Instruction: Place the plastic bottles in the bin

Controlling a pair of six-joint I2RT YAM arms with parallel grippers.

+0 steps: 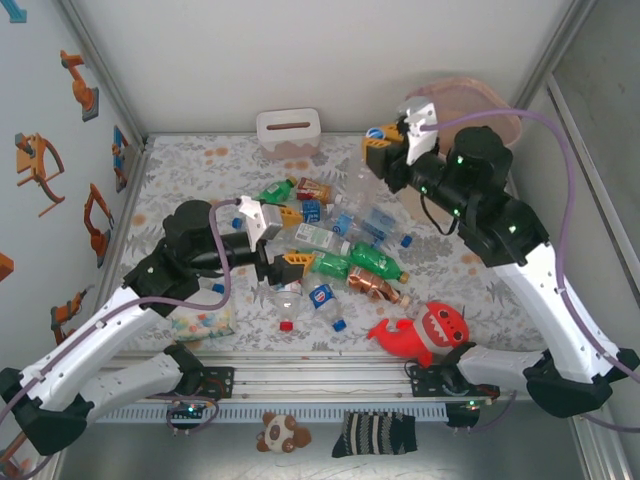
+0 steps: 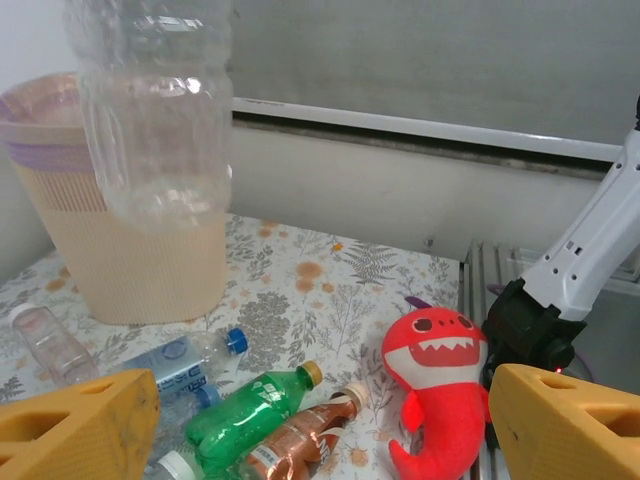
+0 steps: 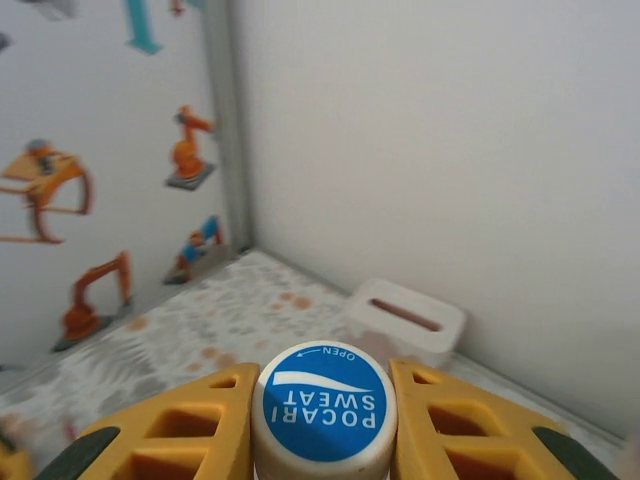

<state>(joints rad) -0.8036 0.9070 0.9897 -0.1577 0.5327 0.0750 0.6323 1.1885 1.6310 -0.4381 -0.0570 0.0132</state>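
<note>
My right gripper [image 3: 323, 425] is shut on the blue-and-white cap of a clear plastic bottle [image 3: 323, 408], held raised at the back right [image 1: 375, 132]. Its clear body [image 2: 150, 120] hangs in the air in front of the bin in the left wrist view. The cream bin [image 1: 465, 95] with a pink liner stands in the back right corner [image 2: 120, 250]. Several plastic bottles [image 1: 330, 240] lie in a heap mid-table. My left gripper [image 1: 290, 240] is open above them, nothing between its fingers [image 2: 80, 430]. Below it lie a green bottle [image 2: 250, 410] and a copper-brown one [image 2: 300, 440].
A red plush shark [image 1: 425, 335] lies at the front right, beside the right arm's base [image 2: 440, 390]. A white box with a slot [image 1: 288, 132] stands against the back wall [image 3: 405, 320]. A clear bag of pastel bits [image 1: 205, 322] lies at the front left.
</note>
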